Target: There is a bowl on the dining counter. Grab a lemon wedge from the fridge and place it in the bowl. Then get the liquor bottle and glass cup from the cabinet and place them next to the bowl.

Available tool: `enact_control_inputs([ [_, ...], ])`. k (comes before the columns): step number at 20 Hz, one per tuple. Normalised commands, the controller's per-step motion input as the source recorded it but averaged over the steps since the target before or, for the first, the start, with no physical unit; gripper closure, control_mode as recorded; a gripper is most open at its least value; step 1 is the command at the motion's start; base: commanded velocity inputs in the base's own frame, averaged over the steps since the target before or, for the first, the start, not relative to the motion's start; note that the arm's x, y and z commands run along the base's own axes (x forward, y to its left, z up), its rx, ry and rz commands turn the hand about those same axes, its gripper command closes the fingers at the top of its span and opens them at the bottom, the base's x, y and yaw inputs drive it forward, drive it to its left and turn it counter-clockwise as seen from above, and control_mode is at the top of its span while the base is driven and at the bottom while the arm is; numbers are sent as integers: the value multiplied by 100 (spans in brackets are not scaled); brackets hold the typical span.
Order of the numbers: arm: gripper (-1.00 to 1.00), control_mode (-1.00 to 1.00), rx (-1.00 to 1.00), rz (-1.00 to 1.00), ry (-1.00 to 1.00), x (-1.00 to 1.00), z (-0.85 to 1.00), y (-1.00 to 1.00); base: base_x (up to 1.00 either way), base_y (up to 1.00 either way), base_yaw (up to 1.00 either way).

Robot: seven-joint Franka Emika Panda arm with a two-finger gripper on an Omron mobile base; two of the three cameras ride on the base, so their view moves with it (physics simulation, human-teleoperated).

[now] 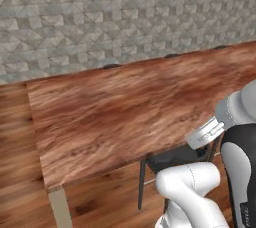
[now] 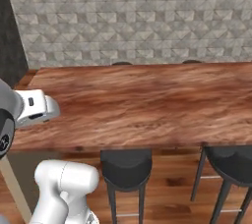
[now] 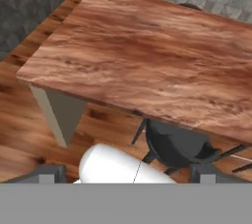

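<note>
- Facing one wooden table [image 2: 147, 102], we count two dark stools [image 2: 126, 166] tucked at its near edge.
- Our pincer [image 3: 127, 171] hangs open, holding nothing, above a stool.

So the arm [image 1: 192, 192] is mostly glossy white, all rounded, chunky tube shapes with smooth shells. One big joint [image 1: 240, 167] is black with a thin white rim and some tiny white lettering low down, too small to read. There's a flat grey-white flange piece [image 1: 205, 133] sticking out, with small dark marks on it.
</note>
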Motion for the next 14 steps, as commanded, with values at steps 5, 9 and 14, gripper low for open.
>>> enact_control_inputs([
  [5, -100, 100, 0, 0, 0, 0, 0, 0, -37, 100, 0],
  [9, -100, 100, 0, 0, 0, 0, 0, 0, -33, 100, 0],
  [14, -100, 100, 0, 0, 0, 0, 0, 0, -12, 100, 0],
])
